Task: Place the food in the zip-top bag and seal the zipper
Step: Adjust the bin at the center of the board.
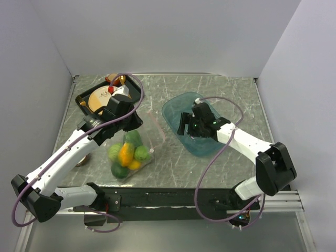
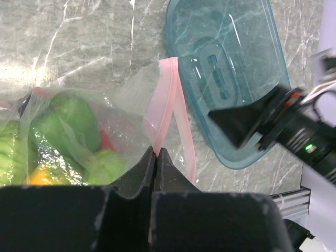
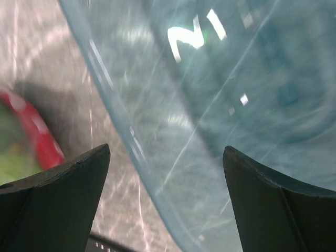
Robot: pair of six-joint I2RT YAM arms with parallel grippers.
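Observation:
The clear zip-top bag (image 1: 137,157) lies on the marble table left of centre, with the food (image 1: 126,153) inside it: green round pieces, a yellow one and an orange one. In the left wrist view green pieces (image 2: 79,119) and a red piece (image 2: 105,139) show through the plastic. The pink zipper (image 2: 167,100) runs away from my left gripper (image 2: 156,151), which is shut on the strip's near end. My right gripper (image 3: 165,152) is open over the rim of the teal tub (image 3: 236,79), holding nothing. From above it (image 1: 184,124) sits at the tub's left side.
The teal tub (image 1: 176,111) stands right of the bag. A black tray (image 1: 80,100) with a round wooden item and small pieces sits at the back left. White walls close in the table on three sides.

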